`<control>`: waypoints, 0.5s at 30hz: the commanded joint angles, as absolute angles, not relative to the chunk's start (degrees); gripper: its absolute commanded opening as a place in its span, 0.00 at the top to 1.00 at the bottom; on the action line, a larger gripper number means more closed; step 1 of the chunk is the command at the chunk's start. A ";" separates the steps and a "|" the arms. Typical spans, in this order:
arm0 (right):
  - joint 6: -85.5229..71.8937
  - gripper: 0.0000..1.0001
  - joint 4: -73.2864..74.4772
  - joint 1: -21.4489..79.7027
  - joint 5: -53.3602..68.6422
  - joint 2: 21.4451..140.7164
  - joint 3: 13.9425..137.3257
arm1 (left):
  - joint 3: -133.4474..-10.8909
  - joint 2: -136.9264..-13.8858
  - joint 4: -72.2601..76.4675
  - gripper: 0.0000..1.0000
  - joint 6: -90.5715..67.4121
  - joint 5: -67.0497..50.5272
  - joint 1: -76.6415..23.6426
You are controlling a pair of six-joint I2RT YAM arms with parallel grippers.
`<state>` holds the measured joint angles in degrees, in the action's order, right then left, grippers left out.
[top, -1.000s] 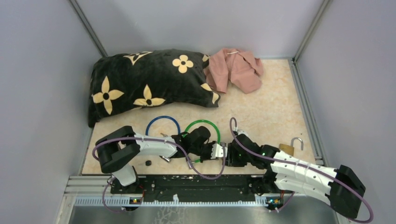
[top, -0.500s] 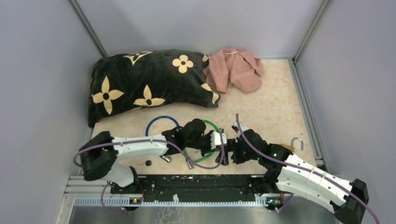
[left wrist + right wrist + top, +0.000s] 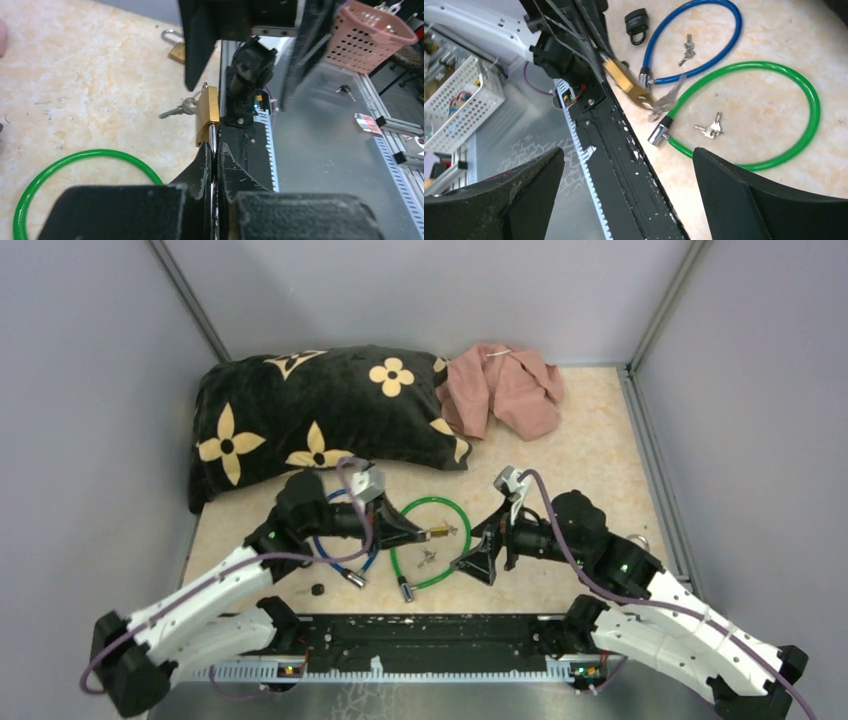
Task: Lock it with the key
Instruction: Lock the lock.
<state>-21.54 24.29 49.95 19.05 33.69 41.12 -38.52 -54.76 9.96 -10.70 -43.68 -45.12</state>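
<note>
At the centre of the top view the brass padlock (image 3: 441,533) is gripped by its shackle in the closed left gripper (image 3: 214,148), the right gripper (image 3: 487,545) is spread wide and empty, so locking is judged unfinished.

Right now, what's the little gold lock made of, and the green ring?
The padlock looks like brass: yellow, dull metallic shine. The green ring looks like cable in glossy plastic, with a silvery metal end; its core is hidden.
</note>
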 commanded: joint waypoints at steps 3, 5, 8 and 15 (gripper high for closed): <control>-14.94 0.02 10.32 49.67 32.06 38.85 44.10 | -30.96 -38.63 17.78 1.00 -18.19 -50.39 -39.08; -14.68 0.02 6.92 49.66 34.03 40.16 44.99 | -30.30 -35.49 16.03 1.00 -18.86 -50.94 -36.70; -12.65 0.04 6.58 49.66 33.73 43.62 47.07 | -30.26 -32.60 13.39 1.00 -18.06 -51.64 -33.70; -9.94 0.12 -1.44 49.65 38.68 51.57 49.92 | -34.19 -33.17 8.78 1.00 -13.76 -56.21 -30.83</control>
